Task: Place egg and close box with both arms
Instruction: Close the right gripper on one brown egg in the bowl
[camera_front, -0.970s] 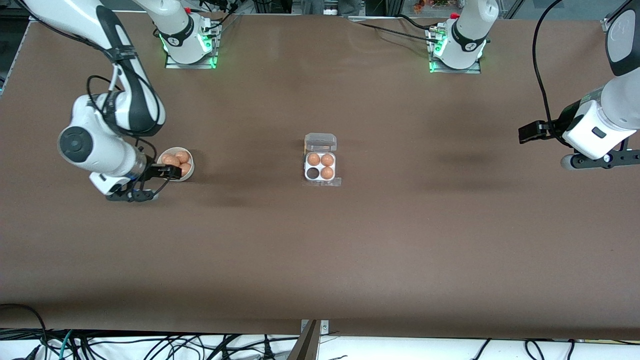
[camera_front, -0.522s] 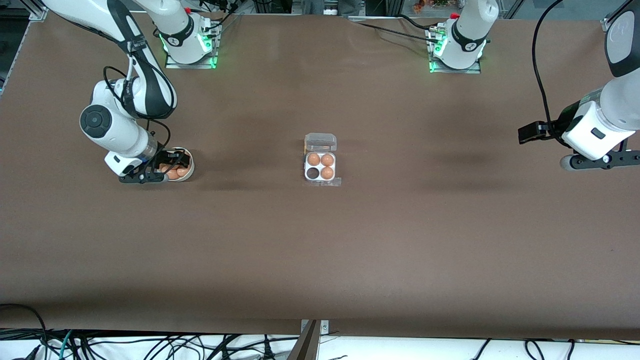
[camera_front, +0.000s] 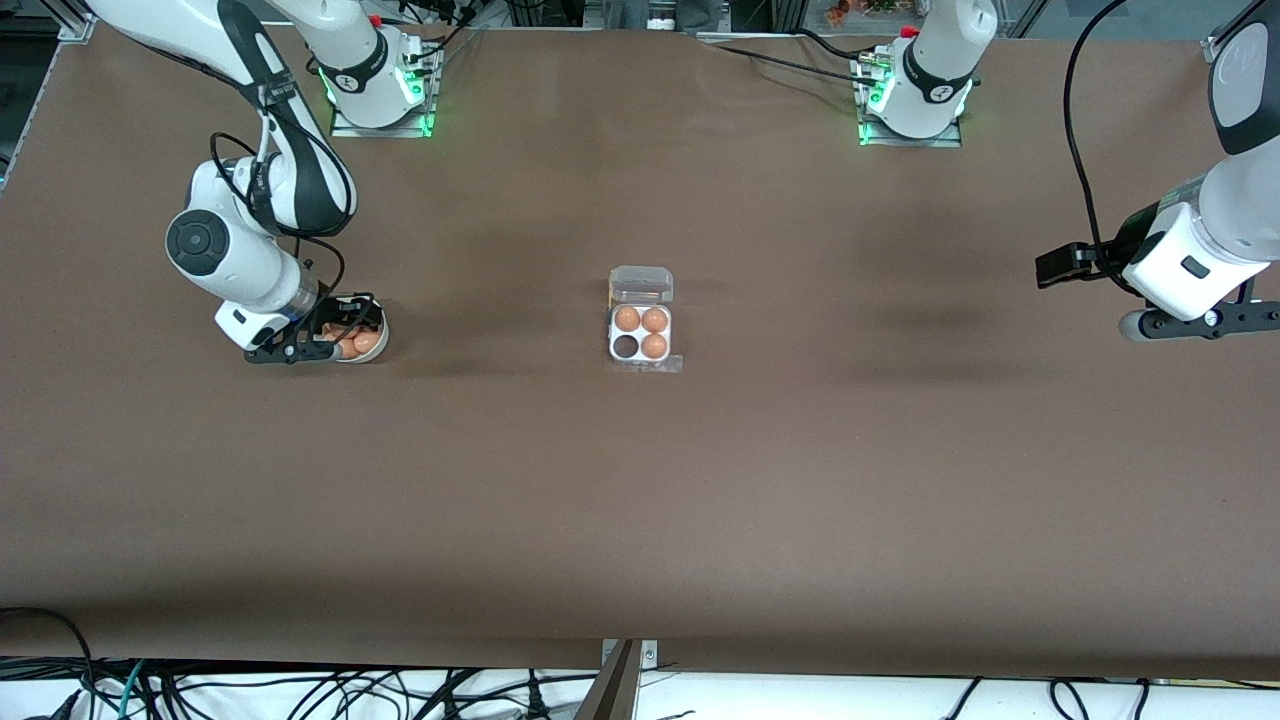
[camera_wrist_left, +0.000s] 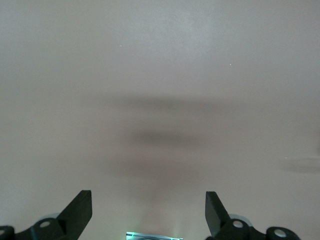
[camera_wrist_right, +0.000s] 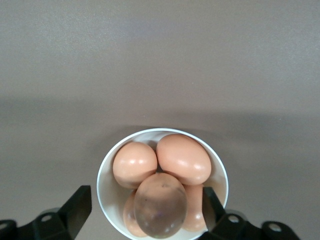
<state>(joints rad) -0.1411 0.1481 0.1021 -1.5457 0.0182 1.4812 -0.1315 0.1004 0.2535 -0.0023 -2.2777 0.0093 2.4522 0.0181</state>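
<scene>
The box (camera_front: 640, 358) sits mid-table, its clear lid (camera_front: 641, 285) hinged open. Three of its cells hold eggs; the cell nearer the camera, toward the right arm's end, is dark and empty. My right gripper (camera_front: 335, 335) is down at the white bowl (camera_front: 381, 330) and open. In the right wrist view the top egg (camera_wrist_right: 160, 205) of the pile lies between the fingers of the right gripper (camera_wrist_right: 145, 207); I see no contact. One finger (camera_wrist_right: 77, 207) is outside the bowl rim (camera_wrist_right: 102, 175). My left gripper (camera_front: 1050, 268) waits, open, above bare table (camera_wrist_left: 160, 100).
The bowl holds several eggs (camera_wrist_right: 183, 157) heaped together. Both arm bases (camera_front: 375, 95) (camera_front: 915, 100) stand along the table edge farthest from the camera. Cables hang below the table's near edge (camera_front: 300, 690).
My right gripper has moved from beside the bowl to over it, settling among the eggs. The left arm and the box have not moved.
</scene>
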